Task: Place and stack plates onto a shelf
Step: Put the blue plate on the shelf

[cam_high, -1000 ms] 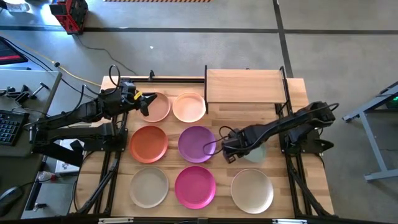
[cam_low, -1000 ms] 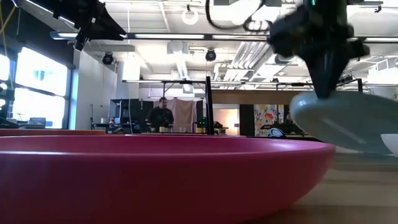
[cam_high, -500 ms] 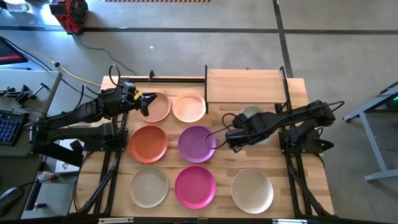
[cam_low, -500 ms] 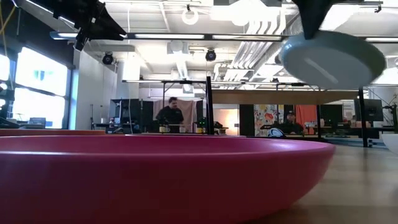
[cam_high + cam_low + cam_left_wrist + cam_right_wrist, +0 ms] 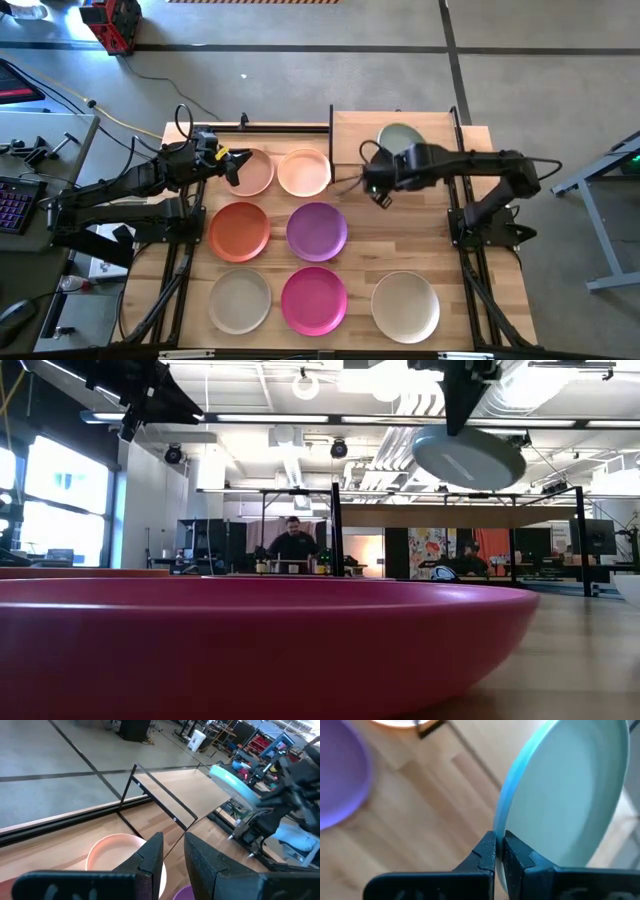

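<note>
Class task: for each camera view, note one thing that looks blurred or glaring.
Low view: the magenta plate fills the foreground, soft; ceiling lights glare. Right wrist view: the pale teal plate held by the right gripper looks smeared. Left wrist view: left gripper fingers blurred close up. High view: evenly lit.

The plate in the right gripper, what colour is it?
Pale teal plate, clearest in the right wrist view.

Pale teal plate point(image 5: 399, 137) now up over the shelf point(image 5: 355, 138), in right end effector point(image 5: 377, 186).
</note>
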### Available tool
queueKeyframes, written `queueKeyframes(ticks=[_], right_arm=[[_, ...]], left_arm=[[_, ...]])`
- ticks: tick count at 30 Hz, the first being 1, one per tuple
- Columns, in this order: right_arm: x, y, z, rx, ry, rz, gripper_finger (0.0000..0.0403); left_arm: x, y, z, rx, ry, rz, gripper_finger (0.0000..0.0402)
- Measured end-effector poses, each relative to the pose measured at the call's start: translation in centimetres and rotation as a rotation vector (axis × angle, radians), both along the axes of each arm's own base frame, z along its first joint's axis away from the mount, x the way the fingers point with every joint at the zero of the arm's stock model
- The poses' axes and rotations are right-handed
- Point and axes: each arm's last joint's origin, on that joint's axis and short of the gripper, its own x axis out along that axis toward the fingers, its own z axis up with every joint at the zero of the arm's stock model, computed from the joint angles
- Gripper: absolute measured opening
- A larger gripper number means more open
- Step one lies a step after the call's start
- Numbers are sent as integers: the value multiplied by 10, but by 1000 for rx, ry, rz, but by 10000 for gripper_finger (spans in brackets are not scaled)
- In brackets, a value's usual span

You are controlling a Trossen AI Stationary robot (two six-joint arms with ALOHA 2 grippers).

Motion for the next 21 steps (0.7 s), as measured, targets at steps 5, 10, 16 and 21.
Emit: queueKeyframes(ticks=[5, 10, 16, 21], right_arm=[[-4, -33, 0, -21, 87, 34, 0], [-13, -68, -9, -20, 202, 37, 0], [-33, -93, -28, 43, 269, 14, 0], [-45, -97, -38, 73, 218, 31, 0]], left_arm=[[0, 0, 0, 0, 0, 0, 67], [0, 0, 0, -13, -8, 4, 67], [0, 0, 0, -15, -8, 4, 67], [0, 0, 0, -15, -9, 5, 67]])
